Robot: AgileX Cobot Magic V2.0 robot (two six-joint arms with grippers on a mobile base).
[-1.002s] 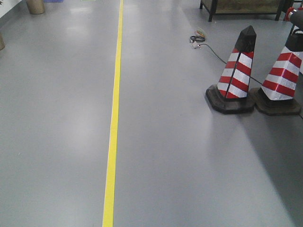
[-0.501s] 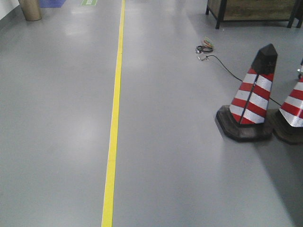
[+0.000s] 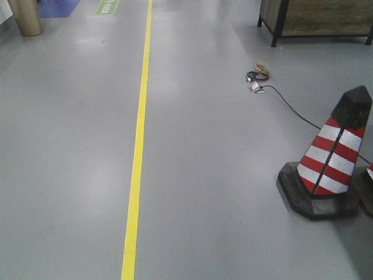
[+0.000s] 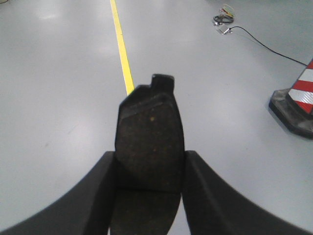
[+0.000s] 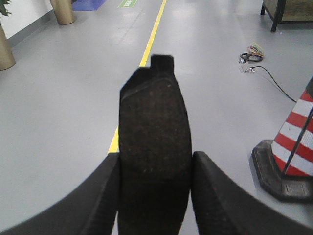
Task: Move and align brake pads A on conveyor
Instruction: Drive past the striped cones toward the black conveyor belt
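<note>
Empty and outstretched: left pincer (image 4: pixel 149 156), right pincer (image 5: pixel 155 157).

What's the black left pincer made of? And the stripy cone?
The left pincer looks like matte rubber or plastic: no shine. The cone seems rubber or plastic, its red-white bands shiny.
</note>
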